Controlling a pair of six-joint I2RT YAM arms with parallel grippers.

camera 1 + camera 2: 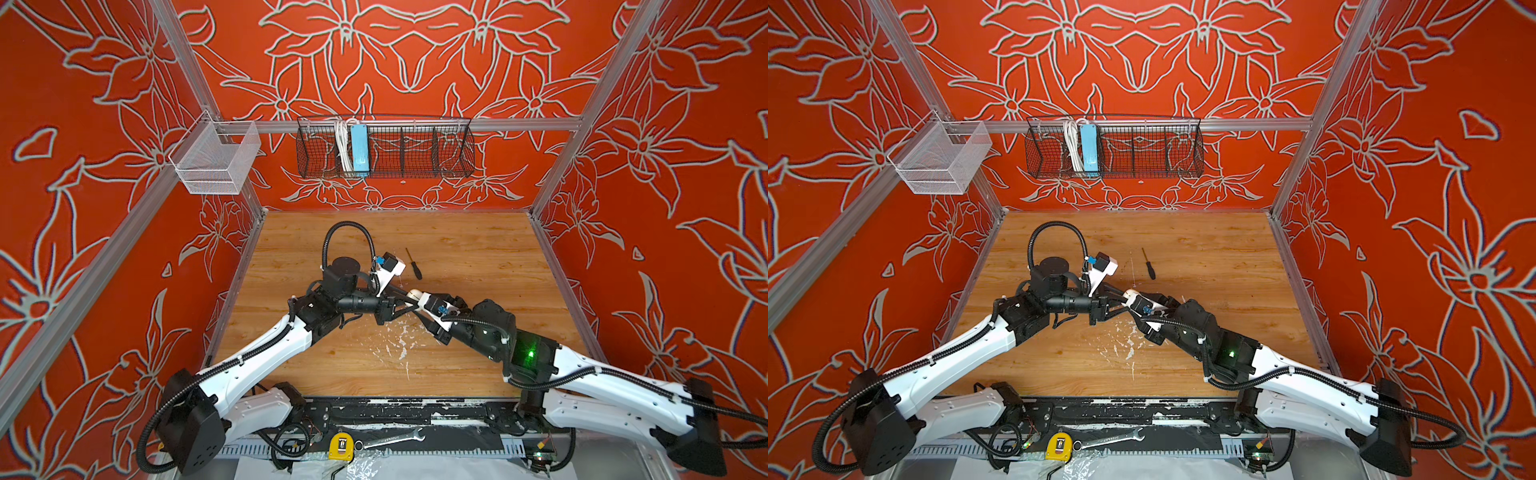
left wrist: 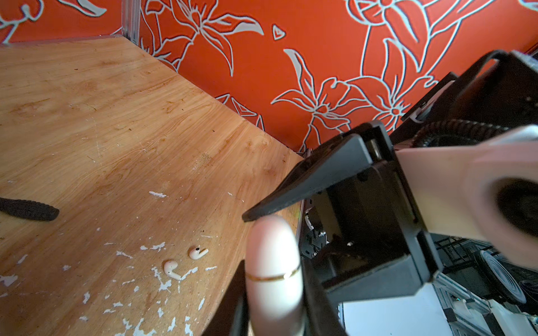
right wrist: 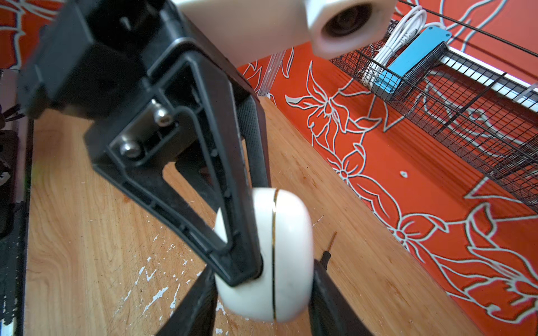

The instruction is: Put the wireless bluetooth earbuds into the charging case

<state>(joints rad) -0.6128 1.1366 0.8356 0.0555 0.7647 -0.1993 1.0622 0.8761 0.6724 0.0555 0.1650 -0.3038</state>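
The left fingers point(image 3: 235, 180) were clamped on the cream case point(image 3: 291, 256), the right fingers point(image 3: 192, 311) flanked it with their grip unclear, and two cream earbuds point(image 2: 171, 269) lay on the counter point(image 2: 102, 131) near the case

The cream-white rounded plastic charging case point(image 1: 413, 296) point(image 1: 1133, 296) sits above the middle of the wooden table point(image 1: 478, 257). Behind it, toward the rear edge, lies the black-handled screwdriver point(image 1: 414, 265). Two cream-white stemmed plastic earbuds point(image 2: 171, 269) point(image 2: 198, 252) lie side by side on the table among white flecks point(image 1: 401, 336), on the case's front-edge side.
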